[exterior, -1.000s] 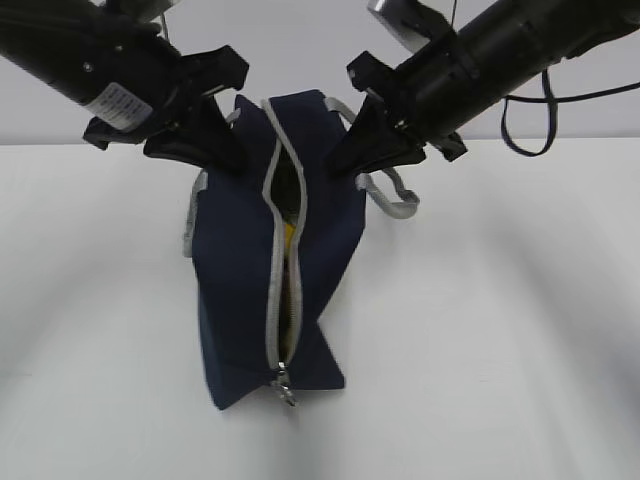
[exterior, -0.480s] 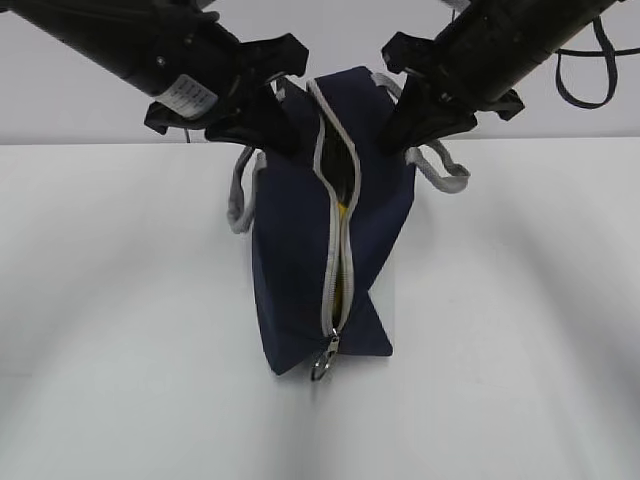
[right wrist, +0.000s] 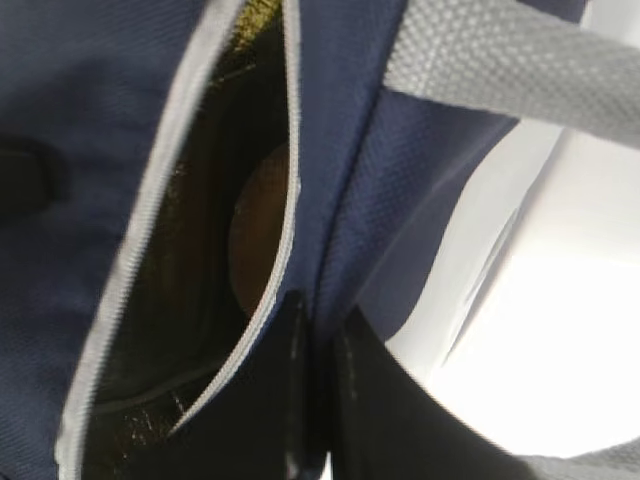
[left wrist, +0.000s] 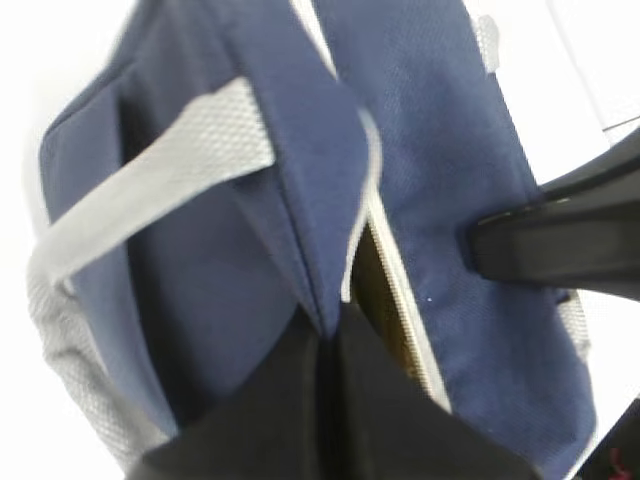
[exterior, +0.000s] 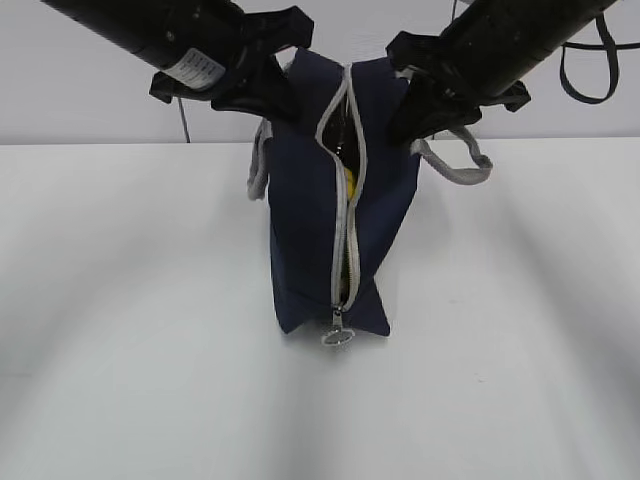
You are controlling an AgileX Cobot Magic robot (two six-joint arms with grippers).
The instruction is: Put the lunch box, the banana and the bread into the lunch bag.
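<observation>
- Both pincers, left [exterior: 283,104] & right [exterior: 403,125], clamp the big navy-blue fabric lunch bag [exterior: 300,240] at 12.
- Yellow banana [exterior: 350,180], golden-brown bread bun [right wrist: 258,235] inside; lunch box unseen, zip part-open.

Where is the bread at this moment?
The bread is inside the lunch bag, seen in the right wrist view as a brown shape through the open zipper gap, just above the right gripper pinching the bag's edge.
</observation>
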